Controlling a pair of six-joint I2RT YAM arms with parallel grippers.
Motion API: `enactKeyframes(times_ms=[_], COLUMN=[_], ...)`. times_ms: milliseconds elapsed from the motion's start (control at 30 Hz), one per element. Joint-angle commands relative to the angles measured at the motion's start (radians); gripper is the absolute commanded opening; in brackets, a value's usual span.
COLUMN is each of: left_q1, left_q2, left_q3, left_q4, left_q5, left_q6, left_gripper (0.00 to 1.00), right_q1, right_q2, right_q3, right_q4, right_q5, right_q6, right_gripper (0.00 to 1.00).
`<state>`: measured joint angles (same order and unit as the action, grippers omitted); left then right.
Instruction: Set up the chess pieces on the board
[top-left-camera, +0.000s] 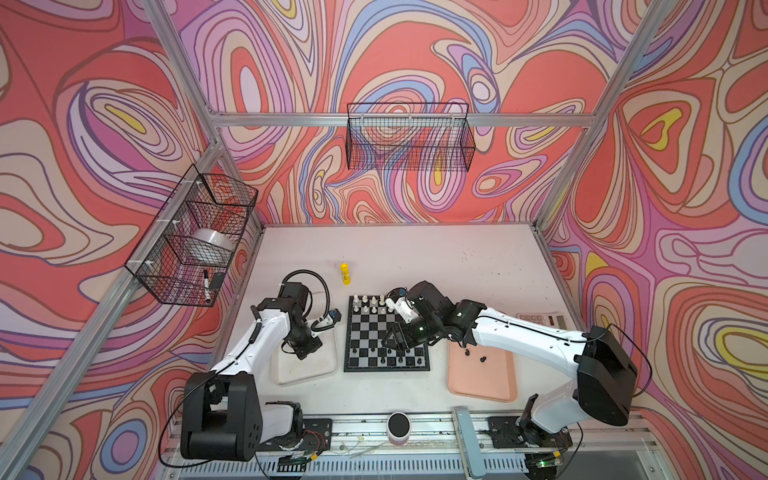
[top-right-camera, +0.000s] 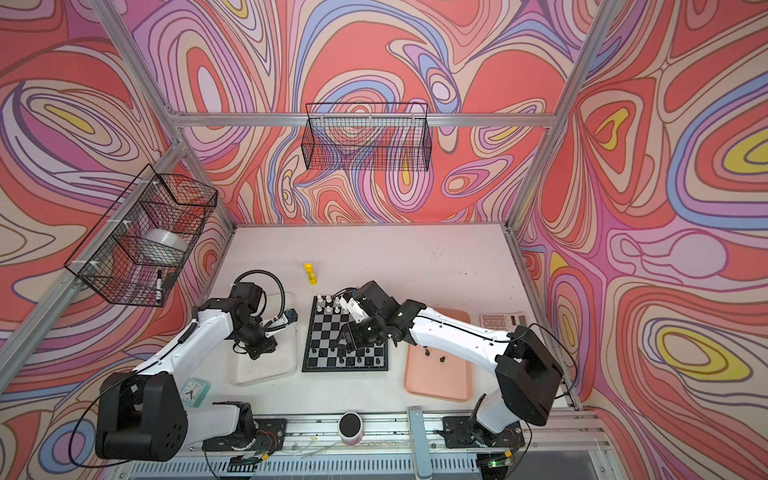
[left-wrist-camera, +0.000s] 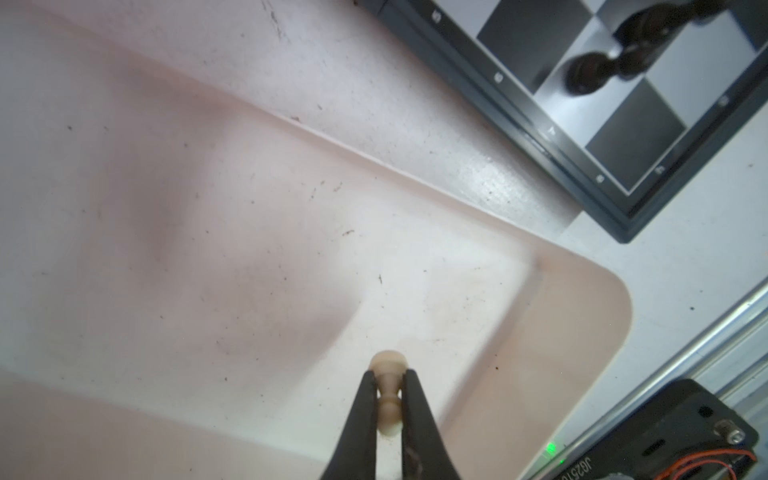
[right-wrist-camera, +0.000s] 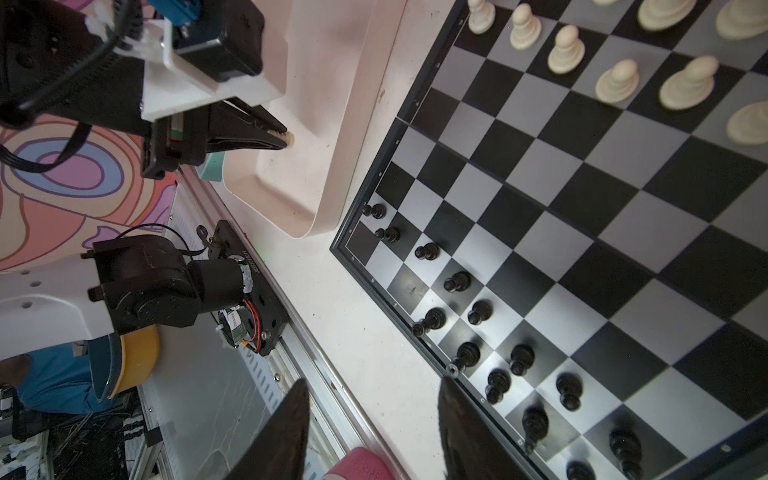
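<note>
Left hand (left-wrist-camera: 389, 376) tight on cream piece (left-wrist-camera: 386, 360)

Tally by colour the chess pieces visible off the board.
Cream piece: 1, gripped in the left claw at the whitish tray.
Black pieces: 2, on the pink tray.
Total: 3 visible.

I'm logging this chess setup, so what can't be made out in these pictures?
- Board, far right corner: the right arm covers it in a top view.
- Black pieces on the pink tray: too small in a top view to name.
- Cream piece in the left tool: top views hide it under the left arm.
</note>
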<state>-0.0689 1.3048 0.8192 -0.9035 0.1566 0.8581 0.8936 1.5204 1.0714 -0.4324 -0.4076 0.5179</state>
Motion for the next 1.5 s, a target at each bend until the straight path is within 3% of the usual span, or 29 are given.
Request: enactKeyframes(times_ms=[0, 200, 500, 767, 1100, 1467], left_q1=[-0.054, -0.199, -0.412, -0.548, -0.626, -0.656], left_q2=[0.029, 0.122, 0.339, 0.528, 0.697, 0.806], left_q3=[0.054, 0.205, 0.485, 0.716, 0.908, 1.009], left_q4=[-0.037, -0.04, -0.04, -0.038, -0.039, -0.04], left_q5=[-0.002, 0.006, 0.008, 0.006, 0.009, 0.018], left_q6=[-0.033, -0.1, -0.169, -0.194, -0.209, -0.223], left_gripper=[0.12, 0.12, 0.12, 0.12, 0.12, 0.12], right_q1=[0.005, 0.002, -0.019, -0.022, -0.021, -0.022], right_q2=[-0.057, -0.14, -0.384, -0.509, -0.562, -0.547], right_q3=[-0.033, -0.07, -0.176, -0.224, -0.236, -0.24], right_q4=[0.015, -0.066, -0.195, -0.258, -0.296, -0.289], right_q5=[0.013, 0.079, 0.187, 0.23, 0.256, 0.25], right_q6=[0.003, -0.004, 0.044, 0.082, 0.093, 0.092], right_gripper=[0.51, 0.53, 0.54, 0.54, 0.54, 0.54])
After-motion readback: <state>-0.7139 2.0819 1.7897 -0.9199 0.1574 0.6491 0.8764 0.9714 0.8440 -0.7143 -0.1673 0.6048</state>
